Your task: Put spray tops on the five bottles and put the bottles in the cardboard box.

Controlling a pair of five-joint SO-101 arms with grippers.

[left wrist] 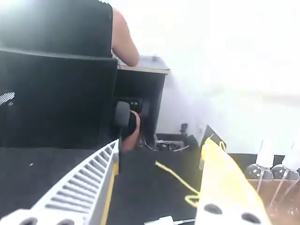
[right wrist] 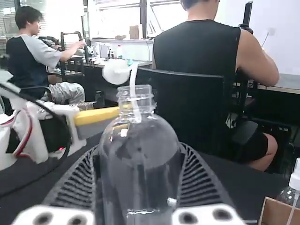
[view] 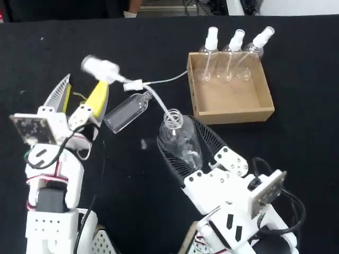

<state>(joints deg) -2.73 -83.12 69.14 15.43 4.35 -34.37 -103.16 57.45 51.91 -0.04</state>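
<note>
The left jaws are spread wide, one grey and one yellow, and nothing is seen between them in the left wrist view. The right jaws are pressed onto a bottle (view: 181,138), which is gripped by its body on both sides, its open neck pointed away from the arm.

A spray top (view: 100,67), blurred, is seen just past the tips of the left jaws. A thin tube (view: 159,101) can be traced from that side down to the held bottle, and in the right wrist view it is seen to enter the neck. Whether the spray top is touched by the yellow jaw cannot be told. A second top (view: 133,84) is laid on the bench (view: 275,169) just beside it, its own tube pointed toward the box (view: 233,114).

A bare bottle (view: 126,112) is laid on its side on the bench, between the left jaws and the held bottle. Three topped bottles (view: 229,58) are stood in a row inside the box, against its far wall. The box is set on the bench near the held bottle's neck.
</note>
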